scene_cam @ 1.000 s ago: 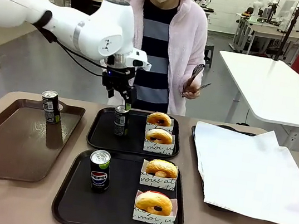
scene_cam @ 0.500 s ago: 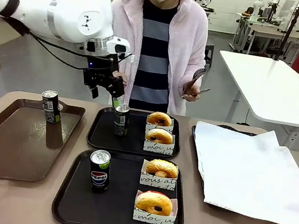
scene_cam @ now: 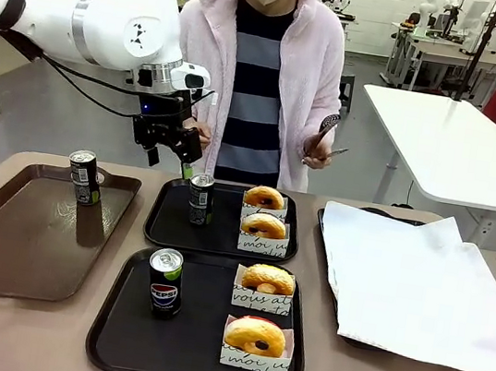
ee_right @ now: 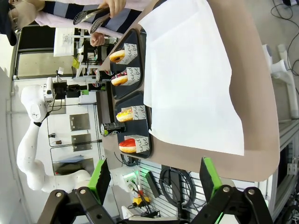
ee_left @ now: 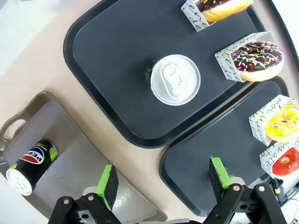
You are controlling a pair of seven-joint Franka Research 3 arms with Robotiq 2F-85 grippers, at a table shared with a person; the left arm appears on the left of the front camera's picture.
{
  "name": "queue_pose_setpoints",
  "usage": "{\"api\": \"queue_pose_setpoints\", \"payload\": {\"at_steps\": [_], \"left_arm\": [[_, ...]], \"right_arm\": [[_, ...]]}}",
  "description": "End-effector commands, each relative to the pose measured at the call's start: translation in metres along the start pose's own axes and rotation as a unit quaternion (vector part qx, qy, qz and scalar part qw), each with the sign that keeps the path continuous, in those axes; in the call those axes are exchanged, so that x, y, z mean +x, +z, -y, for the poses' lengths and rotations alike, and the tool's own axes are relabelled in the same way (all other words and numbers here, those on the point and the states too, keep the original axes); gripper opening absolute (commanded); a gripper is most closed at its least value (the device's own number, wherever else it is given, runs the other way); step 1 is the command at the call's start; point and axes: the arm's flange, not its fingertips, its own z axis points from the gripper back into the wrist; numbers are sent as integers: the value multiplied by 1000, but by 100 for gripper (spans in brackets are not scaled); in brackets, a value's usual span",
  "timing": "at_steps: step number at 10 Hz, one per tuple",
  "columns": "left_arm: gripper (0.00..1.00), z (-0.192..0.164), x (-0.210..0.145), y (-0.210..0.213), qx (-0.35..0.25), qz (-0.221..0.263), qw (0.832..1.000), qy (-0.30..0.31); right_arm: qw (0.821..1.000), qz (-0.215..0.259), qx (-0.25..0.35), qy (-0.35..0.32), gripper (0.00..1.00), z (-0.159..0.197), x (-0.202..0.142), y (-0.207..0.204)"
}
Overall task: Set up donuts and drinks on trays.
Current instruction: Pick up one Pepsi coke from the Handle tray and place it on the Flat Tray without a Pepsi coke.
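My left gripper (scene_cam: 169,163) hangs open and empty above the table, up and to the left of a dark can (scene_cam: 199,199) standing on the far black tray (scene_cam: 168,218). In the left wrist view the left gripper (ee_left: 163,179) looks down on that can's silver top (ee_left: 175,79). Two donuts (scene_cam: 265,197) in paper holders share this tray. The near black tray (scene_cam: 198,332) carries a Pepsi can (scene_cam: 164,282) and a yellow and a red donut. My right gripper (ee_right: 155,176) is open with nothing between its fingers, off the table's side.
A brown tray (scene_cam: 16,235) at the left holds another can (scene_cam: 85,177). A large white paper sheet (scene_cam: 420,286) covers a tray at the right. The person stands at the far edge holding tongs (scene_cam: 323,133).
My left gripper has risen and swung left, away from the can on the far tray. The can stays upright where it was.
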Motion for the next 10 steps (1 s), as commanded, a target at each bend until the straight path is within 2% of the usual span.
{"api": "queue_pose_setpoints", "payload": {"at_steps": [1, 3, 5, 6, 8, 9, 10], "left_arm": [[100, -32, -26, 4, -22, -12, 999, 43], [100, -59, -90, 28, -8, -14, 996, 89], [100, -76, -140, 56, 27, -15, 994, 104], [100, -75, -164, 58, 26, -25, 993, 109], [100, -87, -169, 68, 52, -29, 988, 144], [100, -83, -165, 64, 18, -27, 992, 122], [100, -83, -165, 64, 18, -27, 992, 122]], "right_arm": [[1000, -5, 0, -3, 100, -1, -1, 1], [1000, -5, 0, -3, 100, -1, -1, 1], [1000, -5, 0, -3, 100, -1, -1, 1], [1000, -5, 0, -3, 100, -1, -1, 1], [1000, -5, 0, -3, 100, -1, -1, 1], [1000, -5, 0, -3, 100, -1, -1, 1], [1000, -5, 0, -3, 100, -1, -1, 1]]}}
